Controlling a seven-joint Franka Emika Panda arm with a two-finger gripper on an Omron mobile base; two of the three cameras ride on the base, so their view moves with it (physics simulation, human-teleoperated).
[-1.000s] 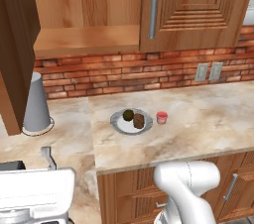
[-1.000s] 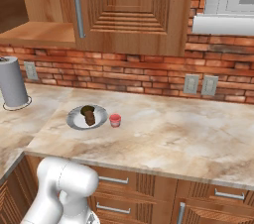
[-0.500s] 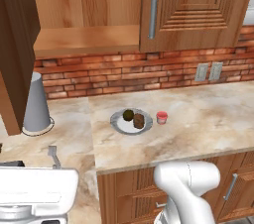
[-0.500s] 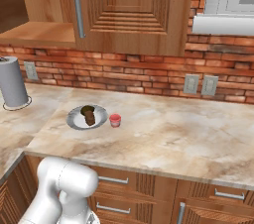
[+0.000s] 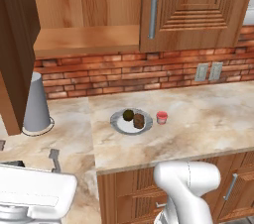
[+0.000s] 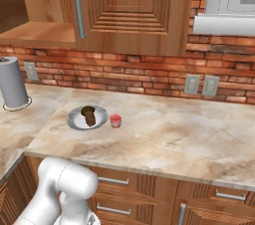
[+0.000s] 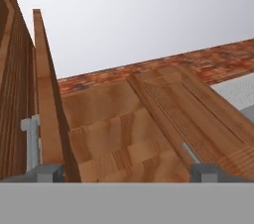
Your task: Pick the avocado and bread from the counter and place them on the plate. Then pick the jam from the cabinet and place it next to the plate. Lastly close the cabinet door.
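two items on plate [image 5: 120, 125], jam [image 5: 161, 117] upright beside, cabinet [image 5: 84, 39] open

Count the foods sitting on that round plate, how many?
2: a small round dark olive avocado at the fluted pale grey plate's back-left in the left base view, and a dark brown blocky bread chunk beside it.

The counter [image 5: 198, 114] was polished beige-and-tan marbled stone with a slight sheen. The cabinet [image 5: 193, 10] was warm-brown wood, its grain plainly visible, with a grooved panel door and a brushed steel bar handle [image 5: 154, 7]. The wall [image 6: 149, 74] behind was rough matt red brick with pale mortar. The plate [image 5: 120, 124] looked like smooth grey-white ceramic. At its 3 o'clock, the jam [image 5: 161, 117] appeared glossy red. The cylinder [image 5: 36, 104] at 9 o'clock was a roll of grey paper towel.
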